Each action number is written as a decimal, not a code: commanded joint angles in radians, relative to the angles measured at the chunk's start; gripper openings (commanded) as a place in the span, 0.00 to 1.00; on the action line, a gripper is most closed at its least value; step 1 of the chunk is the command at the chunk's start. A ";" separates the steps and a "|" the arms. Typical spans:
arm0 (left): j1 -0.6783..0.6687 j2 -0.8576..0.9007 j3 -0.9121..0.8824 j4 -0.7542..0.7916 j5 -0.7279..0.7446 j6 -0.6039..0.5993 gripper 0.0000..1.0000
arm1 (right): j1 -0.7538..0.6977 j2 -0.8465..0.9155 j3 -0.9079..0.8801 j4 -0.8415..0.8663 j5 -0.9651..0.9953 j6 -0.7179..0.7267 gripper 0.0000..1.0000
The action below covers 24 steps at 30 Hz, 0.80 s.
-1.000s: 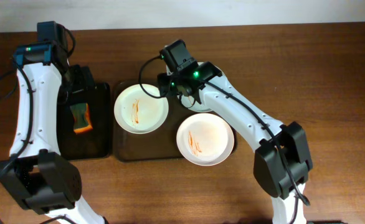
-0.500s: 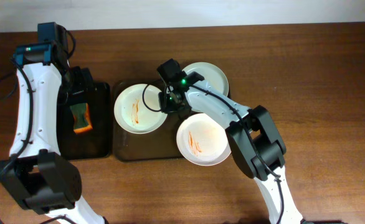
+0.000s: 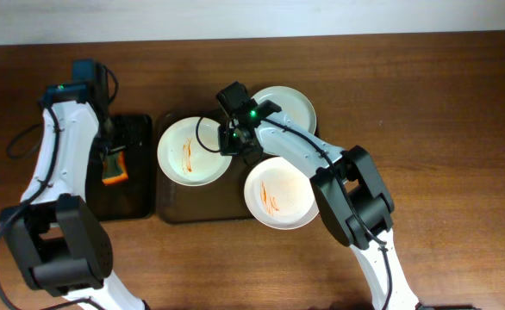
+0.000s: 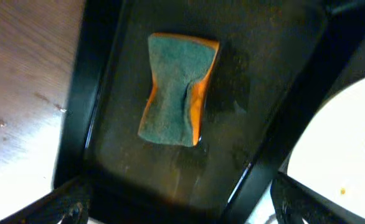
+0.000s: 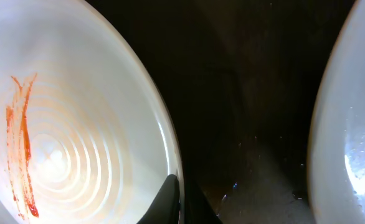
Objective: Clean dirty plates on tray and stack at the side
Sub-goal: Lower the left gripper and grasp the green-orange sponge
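Note:
Three white plates show in the overhead view. The left plate (image 3: 194, 150) with orange-red streaks lies on the brown tray (image 3: 202, 209). A streaked plate (image 3: 283, 193) lies at the tray's front right. A plate with no visible streaks (image 3: 289, 107) lies at the back right. My right gripper (image 3: 233, 140) is shut on the left plate's right rim; the right wrist view shows its fingers (image 5: 180, 200) pinching that rim (image 5: 70, 118). My left gripper (image 4: 182, 208) is open, hovering above a green-orange sponge (image 4: 176, 90).
The sponge (image 3: 112, 165) lies in a smaller black tray (image 3: 136, 194) left of the brown tray. The left wrist view shows the black tray's rim (image 4: 76, 99) and the left plate's edge (image 4: 344, 143). Bare wooden table (image 3: 442, 129) surrounds both trays.
My right gripper lowered to the left plate's rim and closed on it. My left arm shifted right over the black tray.

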 commanded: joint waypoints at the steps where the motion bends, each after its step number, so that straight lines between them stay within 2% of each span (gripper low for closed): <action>1: 0.039 0.008 -0.075 0.093 -0.011 -0.011 0.85 | 0.010 0.042 -0.001 -0.013 0.017 -0.014 0.04; 4: 0.068 0.008 -0.121 0.183 -0.010 -0.011 0.56 | 0.011 0.042 -0.002 -0.015 0.017 -0.014 0.04; 5: 0.071 0.008 -0.130 0.197 -0.010 -0.011 0.55 | 0.011 0.042 -0.002 -0.016 0.017 -0.014 0.04; 7: 0.072 0.009 -0.154 0.235 -0.010 -0.010 0.46 | 0.011 0.042 -0.002 -0.016 0.018 -0.024 0.04; 12: 0.072 0.009 -0.239 0.332 -0.006 0.010 0.48 | 0.011 0.042 -0.002 -0.019 0.026 -0.033 0.04; 21: 0.072 0.011 -0.320 0.436 -0.006 0.021 0.43 | 0.011 0.042 -0.004 -0.027 0.040 -0.033 0.04; 24: 0.072 0.013 -0.353 0.479 -0.007 0.020 0.46 | 0.010 0.043 -0.004 -0.027 0.040 -0.033 0.04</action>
